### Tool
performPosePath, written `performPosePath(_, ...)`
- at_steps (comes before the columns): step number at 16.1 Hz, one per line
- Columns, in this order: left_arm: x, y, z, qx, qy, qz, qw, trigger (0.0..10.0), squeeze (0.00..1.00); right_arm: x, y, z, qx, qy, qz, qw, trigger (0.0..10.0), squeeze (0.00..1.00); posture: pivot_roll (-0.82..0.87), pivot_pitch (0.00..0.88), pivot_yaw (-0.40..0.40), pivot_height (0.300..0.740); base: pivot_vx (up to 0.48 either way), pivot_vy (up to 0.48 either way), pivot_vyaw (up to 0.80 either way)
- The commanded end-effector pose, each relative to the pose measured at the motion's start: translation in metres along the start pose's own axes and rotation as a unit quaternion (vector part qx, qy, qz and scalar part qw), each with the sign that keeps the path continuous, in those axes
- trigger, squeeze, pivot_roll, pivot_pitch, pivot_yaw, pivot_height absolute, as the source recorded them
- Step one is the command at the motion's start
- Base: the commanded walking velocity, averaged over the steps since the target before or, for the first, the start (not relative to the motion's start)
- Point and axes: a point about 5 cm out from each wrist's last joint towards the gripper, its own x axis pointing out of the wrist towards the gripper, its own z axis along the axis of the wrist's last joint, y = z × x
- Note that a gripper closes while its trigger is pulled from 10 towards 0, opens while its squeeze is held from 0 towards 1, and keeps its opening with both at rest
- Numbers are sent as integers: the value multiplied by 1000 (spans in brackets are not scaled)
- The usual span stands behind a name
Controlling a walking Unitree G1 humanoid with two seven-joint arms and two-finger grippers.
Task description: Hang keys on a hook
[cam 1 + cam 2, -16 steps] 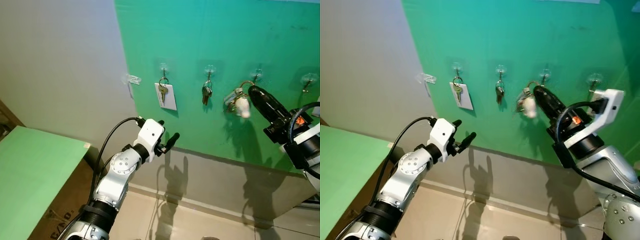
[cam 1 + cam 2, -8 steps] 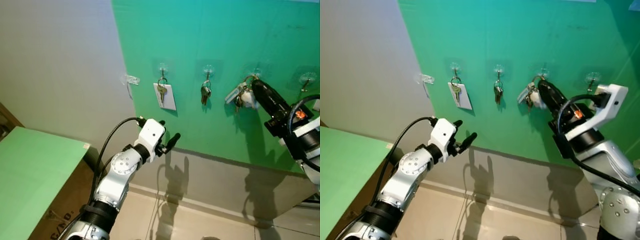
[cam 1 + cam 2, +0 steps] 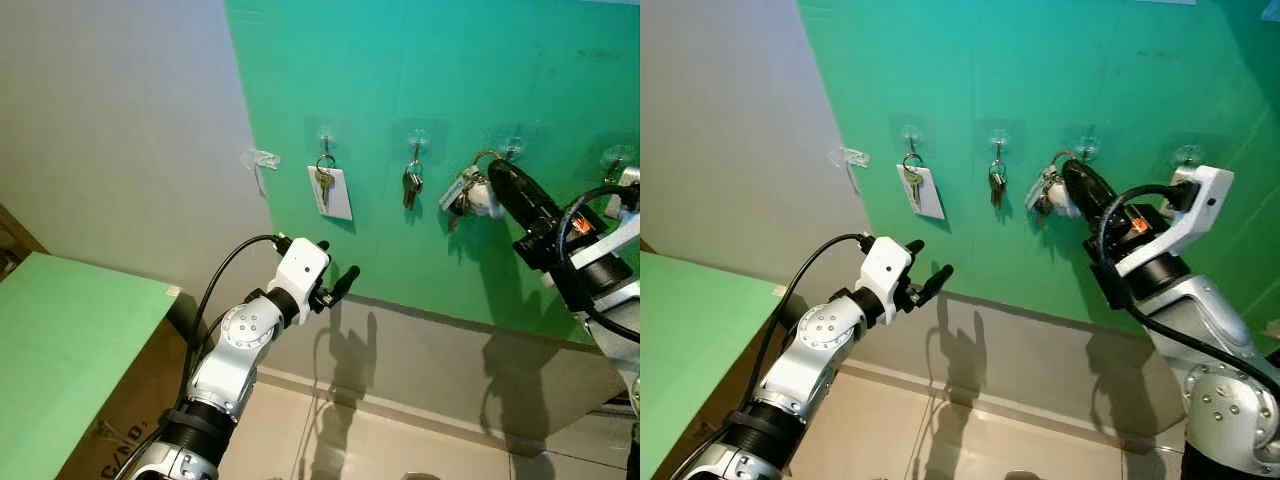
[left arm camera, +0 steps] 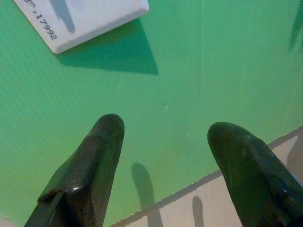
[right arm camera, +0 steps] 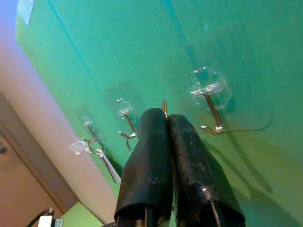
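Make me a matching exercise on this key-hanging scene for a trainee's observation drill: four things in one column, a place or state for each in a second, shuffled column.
Things:
1. right gripper
2. left gripper
3. white tag
4. leftmost clear hook

States:
A. stuck on the green board, a key hanging from it
B. hanging with a key on a green-board hook
C. fingers apart, holding nothing
D. shut on the key bunch by a hook

Pairs: 1-D, 2-C, 3-B, 4-A
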Motion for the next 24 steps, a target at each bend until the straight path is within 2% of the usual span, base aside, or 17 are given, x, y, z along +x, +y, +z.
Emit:
performPosePath(1, -2, 4, 2, 10, 0, 4, 1000, 10000, 0, 3, 1, 1, 2, -7, 0, 1000, 0, 0, -195, 0, 104, 740, 0, 0, 0)
performPosePath(6, -3, 3, 2, 9, 2, 0, 1000, 10000, 0, -5, -14, -4, -19, 12, -45, 999, 0, 0, -201, 0, 107, 740, 0, 0, 0)
performPosePath(11, -2, 2, 2, 9, 2, -2, 1000, 10000, 0, -9, -18, -1, -41, 15, -59, 997, 0, 0, -208, 0, 107, 740, 0, 0, 0)
performPosePath(14, -1, 2, 2, 9, 3, -2, 1000, 10000, 0, -6, -13, 3, -45, 7, -45, 998, 0, 0, -207, 0, 107, 740, 0, 0, 0)
performPosePath(17, -1, 2, 2, 10, 3, -2, 1000, 10000, 0, -5, -5, -2, -52, 26, -15, 998, 0, 0, -205, 0, 106, 740, 0, 0, 0)
performPosePath(19, 0, 2, 2, 9, 3, -2, 1000, 10000, 0, -5, -1, -6, -64, 43, 0, 997, 0, 0, -206, 0, 105, 740, 0, 0, 0)
performPosePath(21, 0, 1, 2, 9, 2, -2, 1000, 10000, 0, -4, 2, -8, -93, 61, 16, 994, 0, 0, -207, 0, 104, 740, 0, 0, 0)
performPosePath(24, 0, 1, 1, 10, 2, -3, 1000, 10000, 0, -1, 6, 0, -109, 49, 23, 993, 0, 0, -208, 0, 105, 740, 0, 0, 0)
